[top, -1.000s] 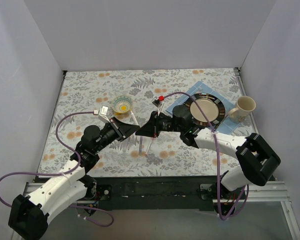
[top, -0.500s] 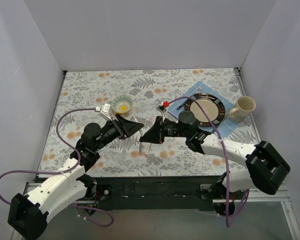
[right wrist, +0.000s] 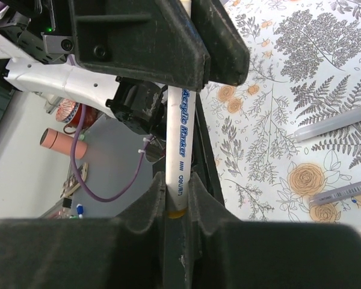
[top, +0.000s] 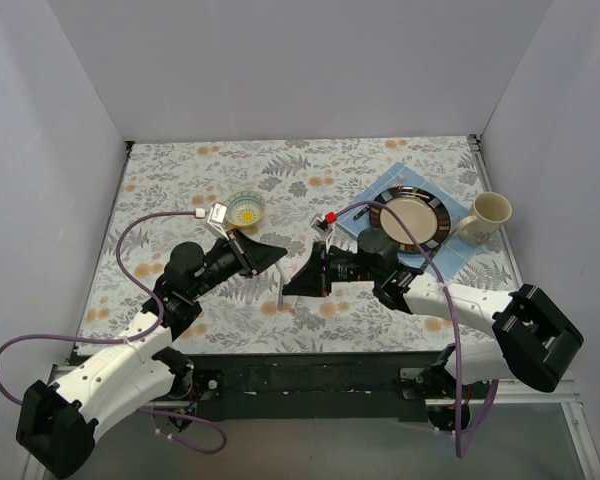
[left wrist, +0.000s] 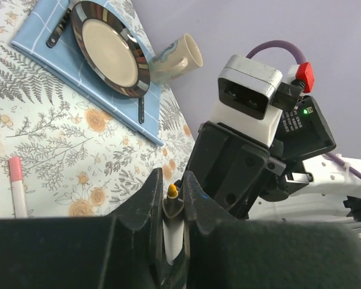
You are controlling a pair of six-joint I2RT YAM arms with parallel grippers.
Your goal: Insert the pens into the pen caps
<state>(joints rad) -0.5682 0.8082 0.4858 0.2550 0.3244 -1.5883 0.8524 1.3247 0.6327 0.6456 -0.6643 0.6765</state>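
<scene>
A white pen (right wrist: 179, 138) marked "Acrylic Marker" spans between both grippers above the floral cloth. My left gripper (left wrist: 171, 180) is shut on its barrel (left wrist: 172, 235), and the orange tip (left wrist: 171, 191) points away from the right gripper's fingers. My right gripper (right wrist: 176, 186) is slightly open round the pen's other end, where an orange-yellow piece (right wrist: 176, 212), seemingly a cap, shows deep between the jaws. In the top view the left gripper (top: 277, 255) and the right gripper (top: 292, 285) almost meet. Loose pens lie on the cloth (right wrist: 331, 123) (right wrist: 343, 192) (top: 281, 292). A pink-capped pen (left wrist: 15, 186) lies apart.
A striped plate (top: 412, 220) sits on a blue mat (top: 460, 250) at the right, with a cream mug (top: 488, 213) beside it. A small patterned bowl (top: 245, 208) stands behind the left gripper. White walls close in the table on three sides.
The right gripper has drawn back toward the near edge and turned, and the left gripper has only turned a little. The left stays shut, the right has opened slightly, and they stay tip to tip.
</scene>
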